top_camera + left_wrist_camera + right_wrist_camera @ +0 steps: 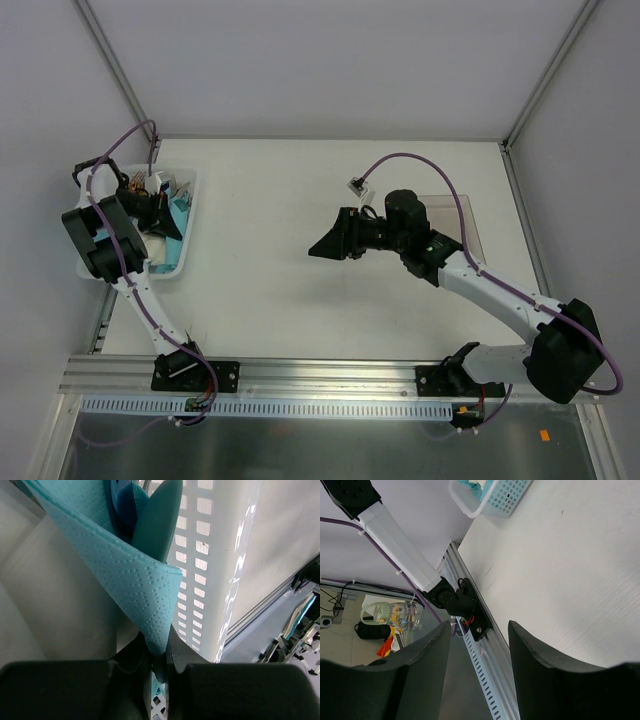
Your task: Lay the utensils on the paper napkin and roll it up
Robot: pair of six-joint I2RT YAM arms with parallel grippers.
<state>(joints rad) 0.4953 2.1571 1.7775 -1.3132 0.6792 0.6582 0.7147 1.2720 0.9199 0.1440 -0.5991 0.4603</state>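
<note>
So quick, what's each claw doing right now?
Left gripper: closed, pinching the paper napkin.
Right gripper: open, holding nothing.

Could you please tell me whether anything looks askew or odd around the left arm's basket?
Yes: the paper napkin is not lying flat. It is folded and creased, pinched at one tip between the fingers of the left gripper, beside the wall of the white basket, with a teal utensil right behind it.

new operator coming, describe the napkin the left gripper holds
At the left edge of the table sits a white slotted basket, with the left gripper reaching in. Pinched in its shut jaws is the paper napkin: thin, teal, dimple-embossed, folded, unlike the smooth teal plastic piece behind it.
</note>
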